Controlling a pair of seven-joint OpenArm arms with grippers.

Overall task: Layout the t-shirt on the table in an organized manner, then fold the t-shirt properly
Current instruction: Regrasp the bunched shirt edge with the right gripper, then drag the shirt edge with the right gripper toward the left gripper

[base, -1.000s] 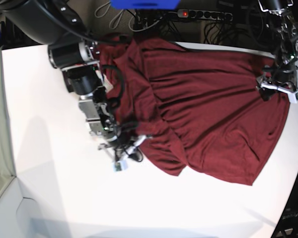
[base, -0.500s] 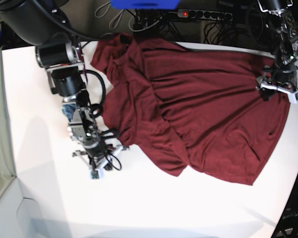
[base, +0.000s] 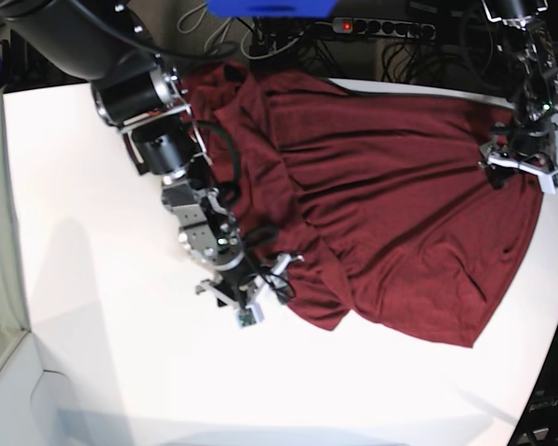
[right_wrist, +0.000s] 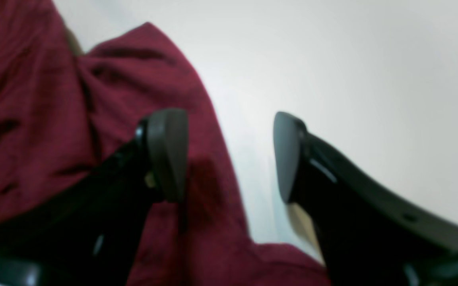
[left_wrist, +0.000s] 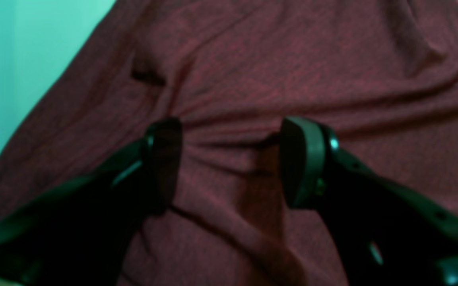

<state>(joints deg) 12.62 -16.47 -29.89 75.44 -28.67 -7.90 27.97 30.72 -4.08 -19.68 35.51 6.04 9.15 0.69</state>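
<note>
The maroon t-shirt (base: 391, 204) lies spread but wrinkled across the back right of the white table (base: 102, 353), with folds bunched along its left side. My right gripper (base: 263, 293) sits low at the shirt's lower left edge. In the right wrist view it (right_wrist: 229, 155) is open: one finger hangs over the shirt's hem (right_wrist: 34, 99), the other over bare table (right_wrist: 352, 59), and nothing is between them. My left gripper (base: 519, 167) hovers above the shirt's far right edge. Up close it (left_wrist: 229, 159) stands open, fingertips above creased fabric (left_wrist: 292, 59).
A power strip (base: 381, 28) and loose cables lie behind the table's back edge, beside a blue object (base: 270, 7). The table's right edge runs close to the shirt's right side. A beige surface (base: 0, 232) borders the table on the left.
The right arm swung out left over bare table, then came back to the shirt's lower left edge; its jaws, shut before, now stand open. The left arm has not moved.
</note>
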